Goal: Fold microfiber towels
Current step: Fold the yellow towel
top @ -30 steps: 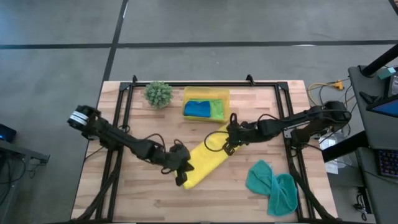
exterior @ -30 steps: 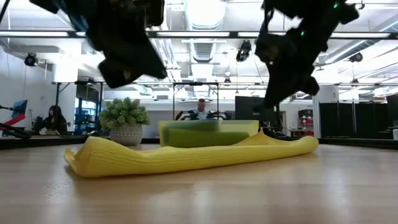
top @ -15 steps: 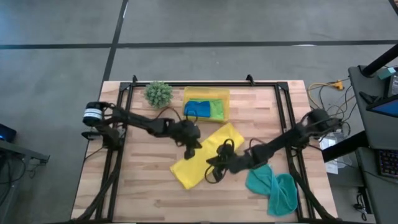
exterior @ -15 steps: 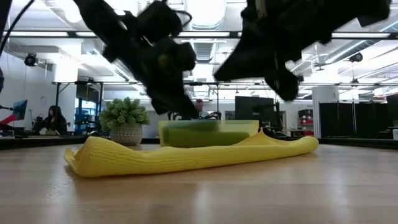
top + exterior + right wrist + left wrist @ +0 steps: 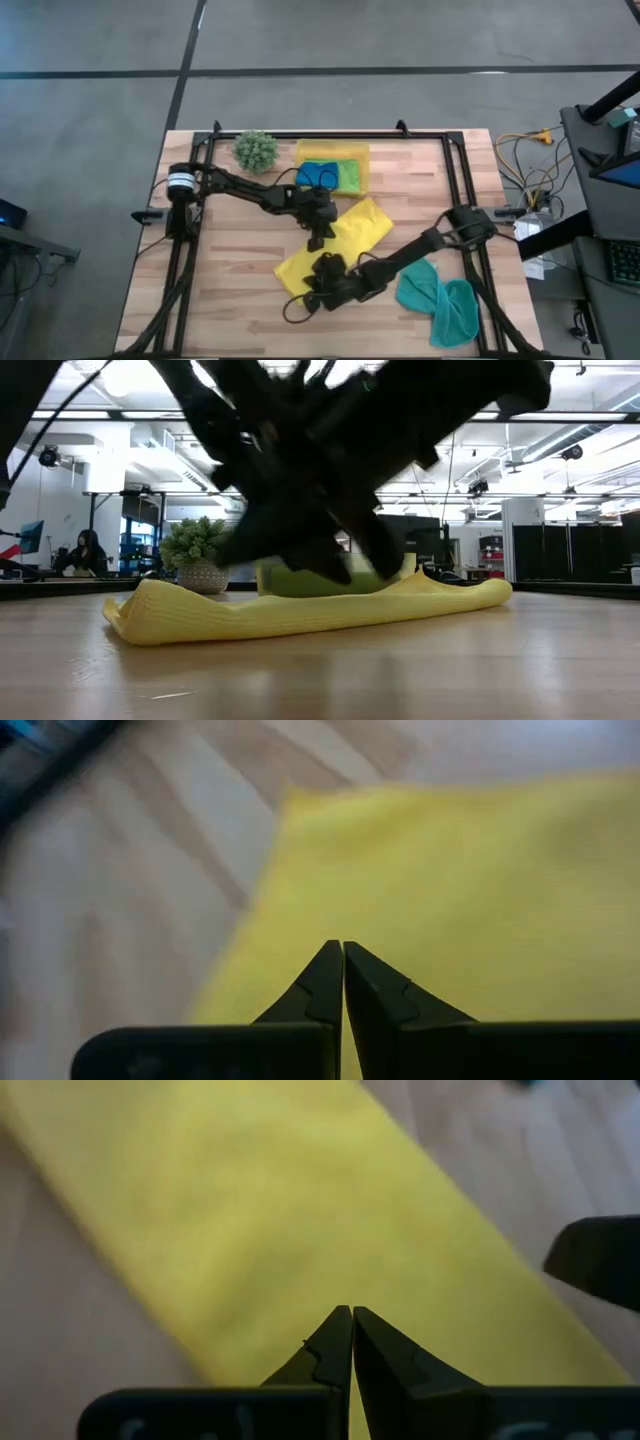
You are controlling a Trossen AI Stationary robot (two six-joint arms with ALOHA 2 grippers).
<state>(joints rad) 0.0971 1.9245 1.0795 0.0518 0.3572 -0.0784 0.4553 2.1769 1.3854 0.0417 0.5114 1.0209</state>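
A yellow microfiber towel (image 5: 352, 232) lies folded into a long strip, slanting across the middle of the table (image 5: 300, 615). My left gripper (image 5: 318, 243) is shut and hangs over the strip's middle (image 5: 351, 1312). My right gripper (image 5: 313, 297) is shut over the strip's near left end (image 5: 342, 946), close to its corner. A teal towel (image 5: 440, 297) lies crumpled at the near right. Blue (image 5: 318, 175) and lime green (image 5: 351, 176) towels lie in the yellow tray (image 5: 332, 148). My left gripper points slanting down at the yellow towel's middle (image 5: 250, 1210) with shut fingers; I cannot tell whether the tips touch it. My right gripper points slanting down at the towel's near left end (image 5: 480, 860) with shut fingers; I cannot tell whether it touches.
A spiky green ball plant (image 5: 255, 150) stands at the far left beside the tray. Black frame rails (image 5: 455, 180) run along the table's left, right and far sides. Bare wood shows at the near left (image 5: 210, 310). Beyond the table a person (image 5: 88, 550) sits.
My left gripper has gone from the yellow towel's near left end toward the far right, to its middle, and has sunk. My right gripper has gone from the towel's far right end to its near left end, sinking too. Both stayed shut. The towel lies as before.
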